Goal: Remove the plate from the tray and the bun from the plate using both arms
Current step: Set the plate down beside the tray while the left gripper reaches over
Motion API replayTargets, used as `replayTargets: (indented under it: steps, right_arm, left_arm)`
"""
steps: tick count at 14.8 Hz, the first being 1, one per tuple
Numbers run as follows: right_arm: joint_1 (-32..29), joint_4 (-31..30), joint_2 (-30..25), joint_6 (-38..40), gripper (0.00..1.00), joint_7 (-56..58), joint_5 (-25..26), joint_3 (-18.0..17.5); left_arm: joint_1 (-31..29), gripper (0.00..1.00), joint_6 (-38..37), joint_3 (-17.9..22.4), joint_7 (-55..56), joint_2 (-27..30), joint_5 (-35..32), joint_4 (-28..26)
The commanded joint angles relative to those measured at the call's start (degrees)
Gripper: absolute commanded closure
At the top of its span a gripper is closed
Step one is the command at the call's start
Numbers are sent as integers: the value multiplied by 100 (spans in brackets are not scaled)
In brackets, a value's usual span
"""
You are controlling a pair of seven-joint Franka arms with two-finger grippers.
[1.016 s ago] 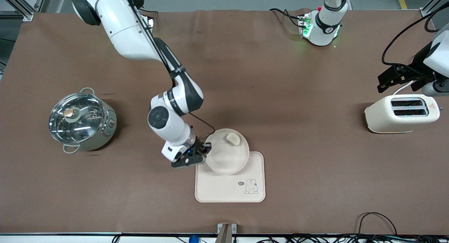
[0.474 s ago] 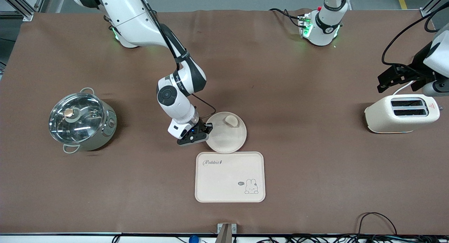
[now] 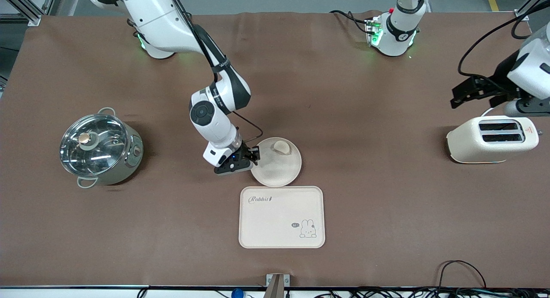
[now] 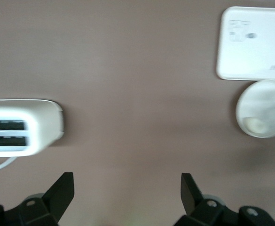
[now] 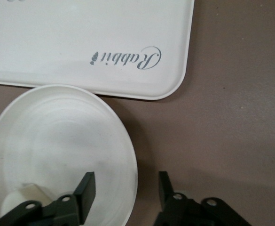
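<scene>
**Plate on the table beside the tray, bun on it**

Plate [image 3: 276, 162] sits flat on the brown table [image 3: 365, 195], just beside the tray [image 3: 281, 217] on the edge farther from the front camera; the two rims nearly meet, and I cannot tell whether they touch. Bun [image 3: 282, 147] lies on the plate, at the part of it farthest from the tray.

Right gripper [image 3: 253, 155] is low at the plate's rim, at the side toward the right arm's end of the table. Fingers parted: the right wrist view shows one finger [image 5: 85, 189] over the plate's inside and the other outside the rim, a gap between each finger and the rim, nothing clamped.

Left gripper [image 3: 462, 96] hangs in the air, well away from the tray toward the left arm's end of the table, close to the toaster [image 3: 492, 138]. Fingers spread wide and empty in the left wrist view [image 4: 128, 193].

Lidded pot [image 3: 99, 147] stands well apart from the tray, toward the right arm's end.
</scene>
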State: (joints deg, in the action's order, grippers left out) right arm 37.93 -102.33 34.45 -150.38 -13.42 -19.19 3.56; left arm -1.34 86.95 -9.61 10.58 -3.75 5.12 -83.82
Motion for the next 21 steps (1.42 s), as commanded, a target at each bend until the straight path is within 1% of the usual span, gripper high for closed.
replayTargets:
  steps: [1, 3, 4, 6, 7, 8, 9, 10, 11, 13, 15, 16, 18, 19, 21]
  right_arm:
    - [-214, -375, -833, 517, 0, -196, 3, 30]
    - [-618, -366, -1079, 580, 0, -125, 12, 83]
    - [-811, -340, -1193, 763, 0, -125, 64, 92]
    - [-1285, 88, -1282, 1665, 0, -91, 143, 144]
    - [-1462, 430, -1309, 2262, 0, -116, 309, 180]
    - [-1577, 686, -1387, 2868, 0, -143, 537, 258]
    - [-1708, 819, -1536, 3292, 0, -126, 765, 390]
    - [-1788, 812, -1720, 3496, 0, -82, 968, 487]
    - [-1911, 768, -1983, 3733, 0, -55, 1170, 566]
    - [-2035, 750, -2484, 4365, 0, 32, 1565, 584]
    - [-2227, 523, -3046, 4736, 0, 50, 1952, 584]
    - [-2350, 417, -3310, 4929, 0, 137, 2015, 576]
    - [-2806, 381, -3707, 5386, 0, 357, 2016, 541]
    - [-3017, 363, -3856, 5475, 0, 558, 2016, 532]
    - [-3369, 232, -4190, 5511, 0, 972, 2024, 418]
  left_arm:
    - [90, 0, 479, -356, 976, -221, 453, -125]
    - [221, 0, 979, -637, 1594, -572, 613, -126]
    - [439, 0, 1286, -734, 1709, -861, 561, -126]
    - [975, 0, 2006, -744, 1807, -1441, 439, -117]
    - [1256, 0, 2445, -735, 1825, -1714, 238, -108]
    - [1555, 0, 2833, -735, 1816, -1960, -200, -108]
    - [1793, 0, 3106, -753, 1799, -2171, -769, -91]
    - [2082, 0, 3326, -762, 1851, -2417, -1193, -82]
    - [2277, 0, 3564, -753, 1886, -2611, -1293, -82]
    - [2568, 0, 4510, -736, 2183, -2989, -1338, -143]
    - [2778, 0, 4927, -735, 2474, -3446, -1468, -135]
    - [2893, 0, 5146, -718, 2614, -3657, -1678, -135]
    - [2964, 0, 5664, -718, 3062, -4009, -2135, -152]
    - [2955, 0, 5727, -726, 3151, -4158, -2346, -144]
    - [2929, 0, 5719, -727, 3100, -4265, -2445, -152]
